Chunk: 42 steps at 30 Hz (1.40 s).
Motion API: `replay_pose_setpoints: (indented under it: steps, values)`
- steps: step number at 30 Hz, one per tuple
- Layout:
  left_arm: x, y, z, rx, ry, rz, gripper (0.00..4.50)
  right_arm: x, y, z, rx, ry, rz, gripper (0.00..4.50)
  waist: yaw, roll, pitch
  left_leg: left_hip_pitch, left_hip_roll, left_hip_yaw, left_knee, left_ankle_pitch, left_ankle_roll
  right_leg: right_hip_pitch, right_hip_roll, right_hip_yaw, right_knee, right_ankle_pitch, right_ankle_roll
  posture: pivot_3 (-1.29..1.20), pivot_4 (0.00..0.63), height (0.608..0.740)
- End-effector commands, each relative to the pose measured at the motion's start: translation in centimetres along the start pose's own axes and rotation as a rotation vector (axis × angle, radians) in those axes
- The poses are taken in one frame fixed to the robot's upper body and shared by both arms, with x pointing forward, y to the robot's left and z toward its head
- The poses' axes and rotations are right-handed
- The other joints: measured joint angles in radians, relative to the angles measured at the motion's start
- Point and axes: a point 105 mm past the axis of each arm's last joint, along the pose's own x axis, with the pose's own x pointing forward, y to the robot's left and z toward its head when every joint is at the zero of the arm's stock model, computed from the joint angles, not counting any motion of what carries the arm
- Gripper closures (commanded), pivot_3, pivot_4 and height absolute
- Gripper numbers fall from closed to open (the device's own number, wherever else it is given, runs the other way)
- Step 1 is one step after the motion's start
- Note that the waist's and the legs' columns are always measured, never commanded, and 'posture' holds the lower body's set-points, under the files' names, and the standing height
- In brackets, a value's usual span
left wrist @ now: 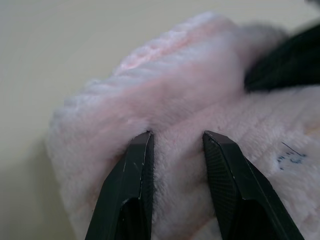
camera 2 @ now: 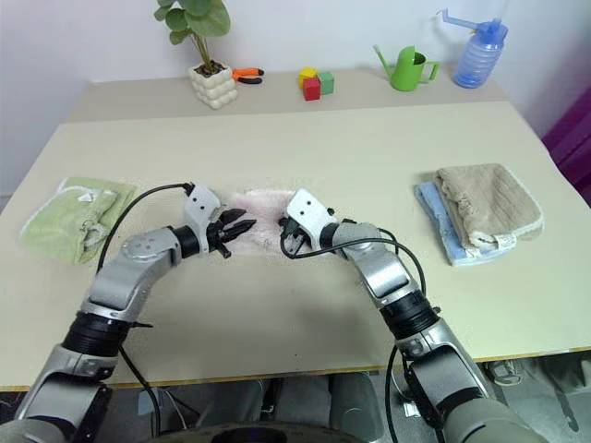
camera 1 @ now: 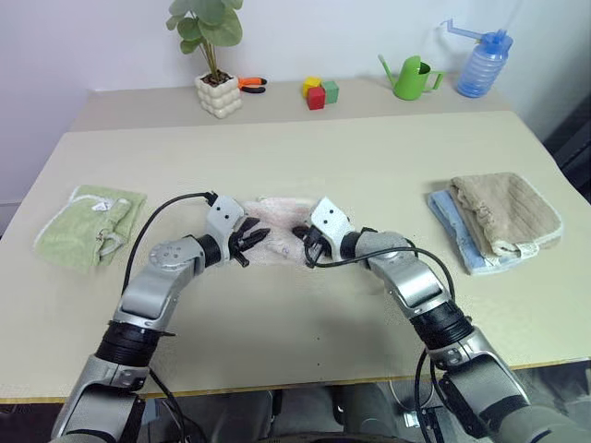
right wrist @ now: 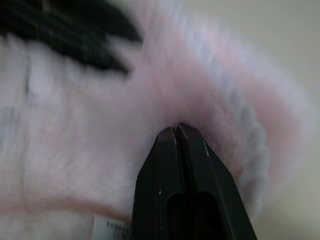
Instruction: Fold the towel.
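Both tools meet at mid-bench on the pink towel [camera 1: 277, 221]: the left tool [left wrist: 176, 142] has its black fingers partly apart, pressed around a ridge of pile, while the right tool [right wrist: 177, 129] is clamped tight on a fold. Outward, the beige bench [camera 1: 305, 314] carries a green towel [camera 1: 90, 226] at left and beige and blue towels [camera 1: 499, 220] at right. Along the white wall stand a potted plant [camera 1: 214, 65], coloured blocks [camera 1: 319, 91], a green watering can [camera 1: 409, 77] and a blue bottle [camera 1: 482, 63].
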Motion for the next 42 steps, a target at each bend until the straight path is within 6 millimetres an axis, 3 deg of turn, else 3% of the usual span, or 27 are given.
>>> replay_pose_setpoints:
  steps: [1, 6, 9, 12, 16, 17, 22, 26, 30, 34, 40, 42]
  values:
    - [0.1, -0.1, -0.8, -0.011, -0.007, 0.023, 2.93, -0.2, -0.7, -0.7, -0.019, 0.016, -0.03, 4.45, 0.0, 0.0, 0.0, 0.001, 0.0, 0.0, 0.0, 0.0, 0.0, 0.001, 0.0, 0.0, 0.0, 0.0, 0.0, 0.0, 0.15, 0.732]
    - [-0.6, 1.1, 1.3, -0.033, -0.132, 0.094, 2.93, -1.5, -2.1, 2.0, 0.0, -0.106, -0.068, 4.45, 0.005, 0.0, 0.0, 0.001, 0.0, 0.0, 0.001, 0.0, 0.0, 0.001, 0.0, 0.0, 0.0, 0.0, 0.0, 0.0, 0.15, 0.732]
    - [-2.1, 3.0, 2.7, -0.078, -0.194, 0.163, 2.93, -3.1, -2.4, 3.4, 0.026, -0.158, -0.04, 3.7, 0.004, 0.0, 0.0, 0.0, 0.0, 0.0, 0.001, 0.0, 0.0, 0.0, 0.0, 0.0, 0.0, 0.0, 0.0, 0.0, 0.15, 0.732]
    - [-3.9, 4.5, 3.3, -0.127, -0.227, 0.219, 2.11, -4.5, -2.3, 4.0, 0.011, -0.164, -0.022, 2.29, 0.003, 0.0, 0.0, -0.001, 0.0, -0.001, 0.001, 0.0, 0.0, -0.001, 0.0, 0.0, 0.0, 0.0, 0.0, 0.0, 0.15, 0.732]
    - [-6.2, 6.0, 3.5, -0.176, -0.232, 0.294, 0.17, -6.3, -1.6, 5.1, 0.003, -0.201, 0.022, 0.37, -0.001, 0.0, 0.0, -0.001, 0.0, 0.0, 0.0, 0.0, 0.0, -0.001, 0.0, 0.0, 0.0, 0.0, 0.0, 0.0, 0.15, 0.732]
    - [-6.7, 6.1, 3.5, -0.183, -0.236, 0.301, 0.0, -6.6, -1.6, 5.3, 0.009, -0.204, 0.02, 0.04, -0.001, 0.0, 0.0, -0.001, 0.0, 0.0, 0.0, 0.0, 0.0, -0.001, 0.0, 0.0, 0.0, 0.0, 0.0, 0.0, 0.15, 0.732]
    - [-8.1, 6.3, 2.5, -0.25, -0.184, 0.322, 0.0, -7.2, -2.0, 4.8, 0.054, -0.186, -0.036, 0.04, 0.003, -0.001, 0.0, -0.001, 0.0, 0.0, 0.0, -0.001, 0.001, -0.001, 0.0, 0.0, 0.0, 0.0, 0.0, 0.0, 0.15, 0.732]
    - [-7.8, 5.0, -0.1, -0.61, -0.103, 0.263, 0.0, -7.5, -1.4, 4.2, 0.018, -0.164, -0.026, 0.04, 0.006, -0.001, 0.0, -0.001, 0.0, 0.0, 0.001, -0.001, 0.002, 0.0, 0.0, 0.0, 0.0, 0.0, 0.0, 0.0, 0.15, 0.732]
    - [-6.8, 3.5, -0.2, -0.763, -0.085, 0.19, 0.0, -7.9, -0.4, 5.7, -0.004, -0.226, 0.041, 0.04, 0.005, -0.001, 0.0, -0.001, 0.0, -0.001, 0.002, -0.002, 0.003, 0.0, 0.0, 0.0, 0.001, 0.0, 0.0, 0.0, 0.15, 0.732]
    - [-5.3, 2.3, -0.5, -0.863, -0.052, 0.13, 0.0, -8.3, 1.2, 5.8, -0.076, -0.213, 0.136, 0.04, 0.006, -0.001, 0.0, -0.001, 0.0, -0.001, 0.002, 0.0, 0.0, 0.0, 0.0, 0.0, 0.001, 0.0, 0.0, 0.0, 0.15, 0.732]
    - [-2.7, 0.1, -0.2, -0.951, -0.023, 0.034, 0.0, -8.4, 1.4, 6.1, -0.088, -0.229, 0.137, 0.04, 0.009, -0.002, 0.0, 0.0, 0.0, -0.001, 0.003, 0.0, 0.0, 0.002, 0.0, -0.001, 0.001, 0.0, 0.0, 0.0, 0.15, 0.732]
    - [-2.0, -0.5, 0.3, -0.966, -0.029, 0.006, 0.52, -8.4, 1.4, 6.3, -0.086, -0.239, 0.13, 0.0, 0.009, -0.002, 0.0, 0.0, 0.0, -0.001, 0.003, 0.0, 0.0, 0.002, 0.0, -0.001, 0.001, 0.0, 0.0, 0.0, 0.15, 0.732]
